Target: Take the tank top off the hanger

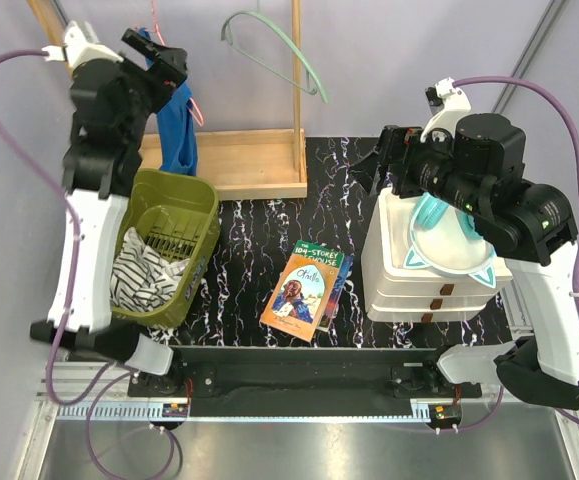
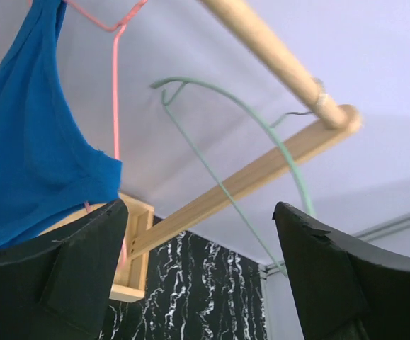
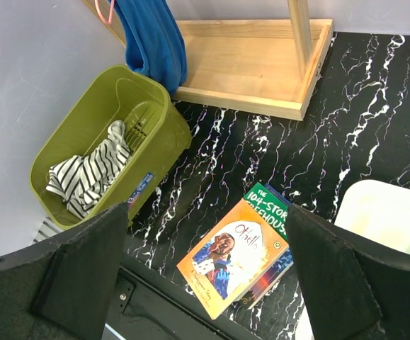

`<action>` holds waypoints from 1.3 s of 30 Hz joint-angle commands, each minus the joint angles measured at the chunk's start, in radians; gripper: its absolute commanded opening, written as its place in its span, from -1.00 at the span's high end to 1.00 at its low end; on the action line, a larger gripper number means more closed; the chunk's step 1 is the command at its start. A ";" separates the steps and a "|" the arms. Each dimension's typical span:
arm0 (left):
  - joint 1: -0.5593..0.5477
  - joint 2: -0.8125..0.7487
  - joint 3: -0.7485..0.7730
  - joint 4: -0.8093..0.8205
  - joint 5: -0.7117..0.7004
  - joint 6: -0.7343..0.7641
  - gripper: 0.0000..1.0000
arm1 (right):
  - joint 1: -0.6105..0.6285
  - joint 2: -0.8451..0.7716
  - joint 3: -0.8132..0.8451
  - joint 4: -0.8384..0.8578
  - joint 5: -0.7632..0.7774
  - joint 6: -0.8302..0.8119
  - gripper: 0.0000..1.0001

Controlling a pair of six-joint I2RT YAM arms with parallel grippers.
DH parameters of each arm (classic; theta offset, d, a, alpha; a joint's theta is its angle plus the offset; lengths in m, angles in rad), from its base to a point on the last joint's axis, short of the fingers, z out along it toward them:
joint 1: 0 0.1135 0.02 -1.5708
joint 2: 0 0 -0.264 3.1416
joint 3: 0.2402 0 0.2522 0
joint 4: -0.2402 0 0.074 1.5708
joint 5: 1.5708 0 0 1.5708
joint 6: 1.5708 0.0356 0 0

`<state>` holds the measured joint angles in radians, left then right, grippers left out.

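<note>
Cloth of this kind should handle as light, limp and stretchy, giving no resistance of its own; the blue tank top [image 1: 176, 130] hangs from the pink hanger [image 2: 115, 92] on the wooden rack [image 1: 249, 160] at the far left corner of the surface [image 1: 259, 240], its lower end near the far rim of the olive basket [image 1: 194, 200]; the left tool [image 2: 199, 210] is raised just beside the fabric, jaws wide and empty; the right tool [image 3: 206, 212] is likewise wide and empty, over the white drawers [image 1: 409, 285] at the right edge; I judge the best hold to be a gathered fold at a shoulder strap, pinched deep, since one thin layer may slip; the wire hanger looks free to swing, so a pull along its arm seems safer than a downward tug.
</note>
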<state>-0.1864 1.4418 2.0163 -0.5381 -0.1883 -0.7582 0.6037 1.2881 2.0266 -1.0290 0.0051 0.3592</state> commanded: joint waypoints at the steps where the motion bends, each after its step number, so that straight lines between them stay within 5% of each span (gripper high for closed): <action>1: 0.104 0.118 0.073 0.038 0.045 -0.117 -0.68 | -0.004 -0.004 0.038 -0.008 -0.021 -0.023 -0.99; 3: 0.157 0.155 0.055 0.085 0.133 -0.183 -0.47 | -0.004 -0.006 0.037 -0.009 -0.010 -0.028 -0.99; 8: 0.258 0.236 -0.001 0.252 0.353 -0.308 -0.44 | -0.002 -0.004 0.027 -0.013 -0.010 -0.037 -1.00; 10: 0.277 0.270 -0.007 0.331 0.439 -0.334 -0.26 | -0.004 -0.001 0.032 -0.014 -0.010 -0.039 -1.00; 21: 0.283 0.339 0.004 0.439 0.503 -0.316 -0.22 | -0.004 0.016 0.046 -0.014 0.027 -0.062 -0.99; 31: 0.292 0.414 0.053 0.415 0.538 -0.332 0.27 | -0.004 0.013 0.057 -0.014 0.030 -0.071 -0.99; 36: 0.292 0.451 0.137 0.435 0.592 -0.346 0.89 | -0.004 0.008 0.058 -0.016 0.026 -0.071 -0.99; 39: 0.292 0.454 0.168 0.467 0.622 -0.354 1.00 | -0.004 0.008 0.061 -0.016 0.024 -0.065 -0.99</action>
<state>0.0994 1.8980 2.0956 -0.1642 0.3511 -1.1000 0.6037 1.3075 2.0514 -1.0451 0.0174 0.3088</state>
